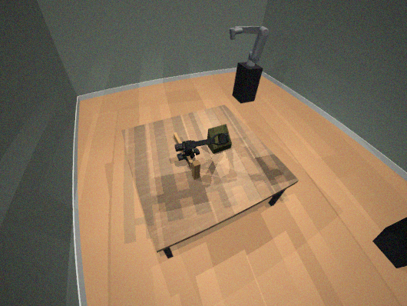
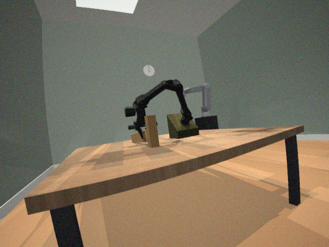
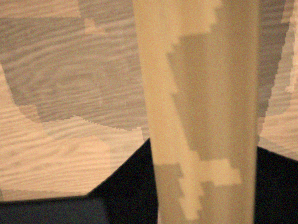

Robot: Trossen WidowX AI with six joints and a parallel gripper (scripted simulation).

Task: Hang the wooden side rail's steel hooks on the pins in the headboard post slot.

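Matte black arm point(image 1: 203, 142) point(image 2: 156, 91), blocky joints

Top view: from high above one side, tilted down across the whole bench point(image 1: 226, 207) point(image 2: 174, 167), well back. Exterior view: low, near the bench's edge, facing across it to the wall clock point(image 2: 149, 70). Both share bench, black arm point(image 1: 203, 143) point(image 2: 155, 90) and post point(image 1: 196, 170) point(image 2: 152, 131). Wrist view: very close, facing down along the rail point(image 3: 205, 100).
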